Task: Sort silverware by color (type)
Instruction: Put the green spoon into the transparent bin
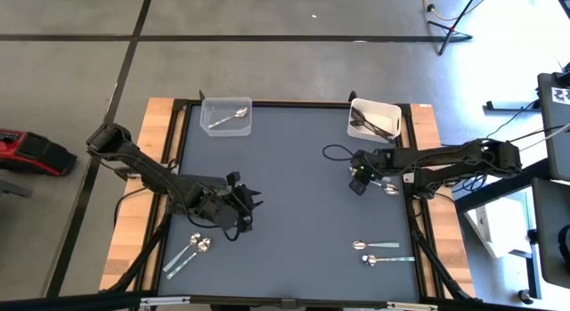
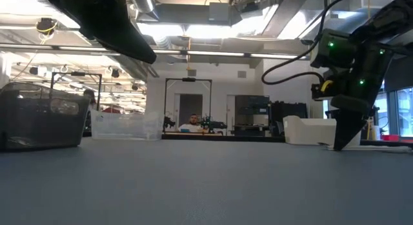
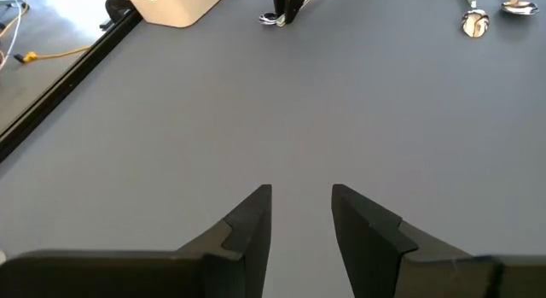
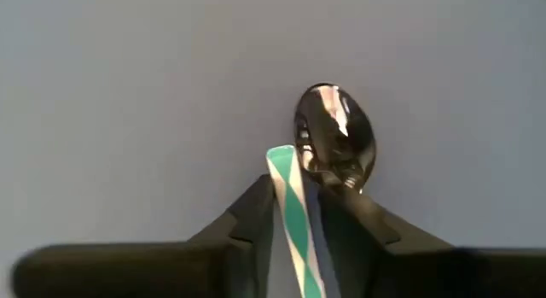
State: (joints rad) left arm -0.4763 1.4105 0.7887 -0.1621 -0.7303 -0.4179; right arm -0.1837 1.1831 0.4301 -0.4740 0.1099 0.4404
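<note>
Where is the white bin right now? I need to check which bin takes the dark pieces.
In the high view the white bin sits at the table's far right corner, dark spoons inside, just beyond the right gripper; the clear bin is far left.

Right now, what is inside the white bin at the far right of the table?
The white bin holds dark utensils, at least two, lying crossed on its floor. Their exact number and type cannot be told. The right hand works nearby, outside the bin.

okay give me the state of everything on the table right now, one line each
Right gripper: closing on a silver spoon, low at the mat.
Left gripper: open, empty.
Clear bin: holds one silver spoon.
White bin: holds dark utensils.
Loose silver spoons: lying flat on mat.
</note>
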